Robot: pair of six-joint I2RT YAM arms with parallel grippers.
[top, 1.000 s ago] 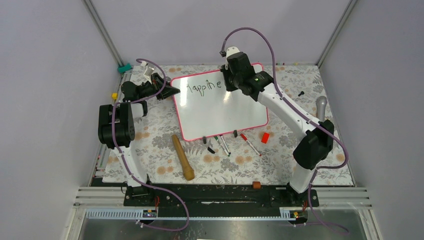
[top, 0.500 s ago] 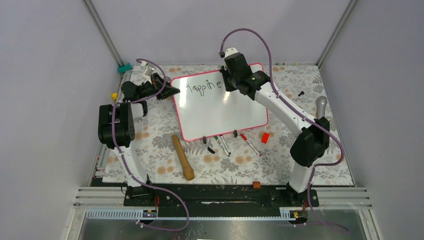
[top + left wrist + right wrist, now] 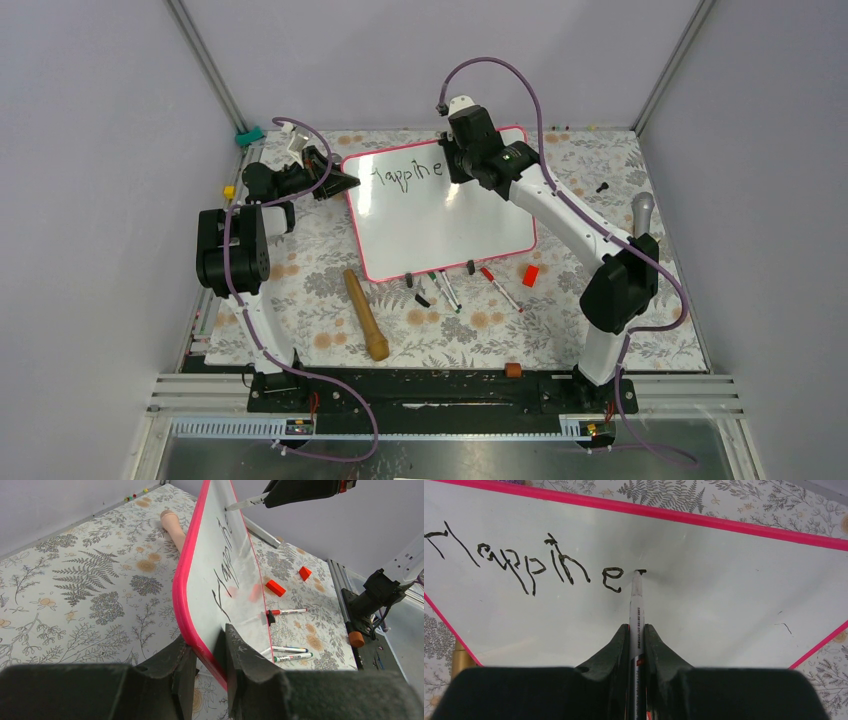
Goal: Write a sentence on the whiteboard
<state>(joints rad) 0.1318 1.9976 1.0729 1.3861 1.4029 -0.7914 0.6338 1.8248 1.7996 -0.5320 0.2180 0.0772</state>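
Observation:
The whiteboard with its pink-red frame is held tilted over the flowered table. Its left corner is clamped by my left gripper; in the left wrist view that gripper is shut on the board's frame. The sentence reads "Happine" in black along the far edge. My right gripper is shut on a white marker. The marker's tip touches the whiteboard just right of the "e", where a short fresh stroke begins. From above, the right gripper hovers over the board's far right part.
In front of the board lie a wooden pin, loose markers, a black cap and a red block. A grey handle and a black screw sit at the right.
My right arm has shifted slightly left and down with the marker, staying at the end of the written letters. The left gripper and the board have not moved.

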